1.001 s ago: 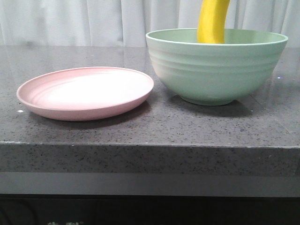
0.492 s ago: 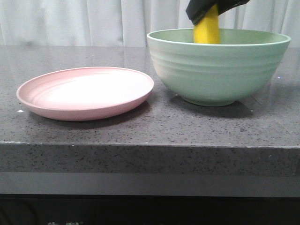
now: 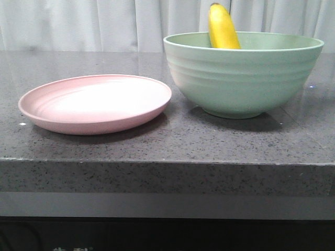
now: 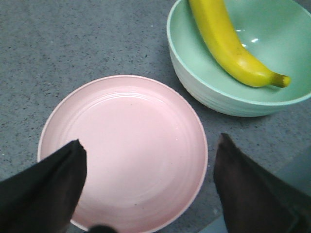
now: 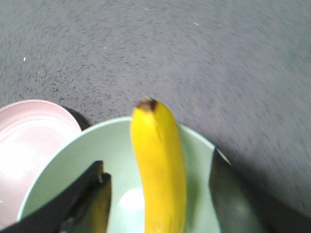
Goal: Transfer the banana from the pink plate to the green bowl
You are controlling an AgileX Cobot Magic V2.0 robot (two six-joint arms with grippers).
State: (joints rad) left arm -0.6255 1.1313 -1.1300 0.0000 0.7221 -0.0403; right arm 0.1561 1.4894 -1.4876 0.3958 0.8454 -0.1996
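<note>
The banana (image 3: pixel 223 29) rests inside the green bowl (image 3: pixel 243 78), its upper end leaning up above the far rim. The pink plate (image 3: pixel 97 102) sits empty to the bowl's left. Neither gripper shows in the front view. My right gripper (image 5: pixel 158 162) is open above the bowl (image 5: pixel 73 165), its fingers apart on either side of the banana (image 5: pixel 160 170) without touching it. My left gripper (image 4: pixel 150 141) is open and empty above the pink plate (image 4: pixel 121 126). The bowl (image 4: pixel 214 92) and banana (image 4: pixel 228 43) also show in the left wrist view.
The dark speckled stone counter (image 3: pixel 167 141) has its front edge close below the plate and bowl. A white curtain (image 3: pixel 104 21) hangs behind the counter.
The right gripper let go of the banana and moved out of the front view. The banana dropped lower into the bowl and now leans on its own against the rim.
</note>
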